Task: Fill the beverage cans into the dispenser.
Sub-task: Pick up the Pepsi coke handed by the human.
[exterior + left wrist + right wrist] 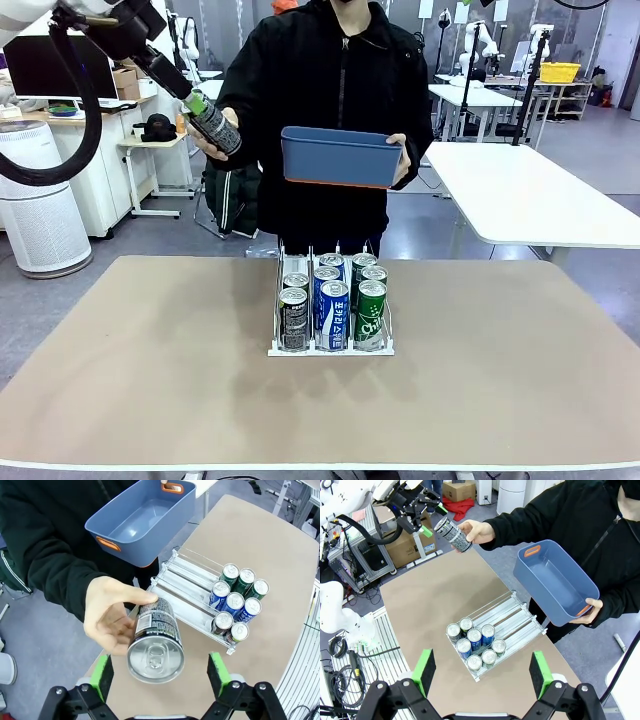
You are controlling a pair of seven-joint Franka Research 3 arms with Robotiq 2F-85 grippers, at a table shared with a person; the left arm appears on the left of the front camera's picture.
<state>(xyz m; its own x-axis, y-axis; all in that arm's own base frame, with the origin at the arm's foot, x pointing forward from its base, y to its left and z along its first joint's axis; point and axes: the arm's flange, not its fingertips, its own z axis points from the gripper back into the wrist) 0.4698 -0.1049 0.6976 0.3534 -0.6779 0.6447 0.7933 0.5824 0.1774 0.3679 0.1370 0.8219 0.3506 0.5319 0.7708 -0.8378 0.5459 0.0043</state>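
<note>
A person's hand (107,617) holds out a black beverage can (155,642), silver top toward my left wrist camera. My left gripper (160,672) is open; its green pads (102,672) stand on either side of the can's top with gaps. In the front view this left gripper (197,103) and the black can (217,127) are high at the far left. The clear dispenser (330,350) stands mid-table with several cans at its front: black (293,318), blue (333,312), green (371,310). My right gripper (482,672) hangs open high above the dispenser (512,612).
The person's other hand holds an empty blue bin (340,157) over the table's far edge, behind the dispenser. The rear parts of the dispenser lanes (185,575) are bare. Brown tabletop (150,350) lies open on both sides of the rack.
</note>
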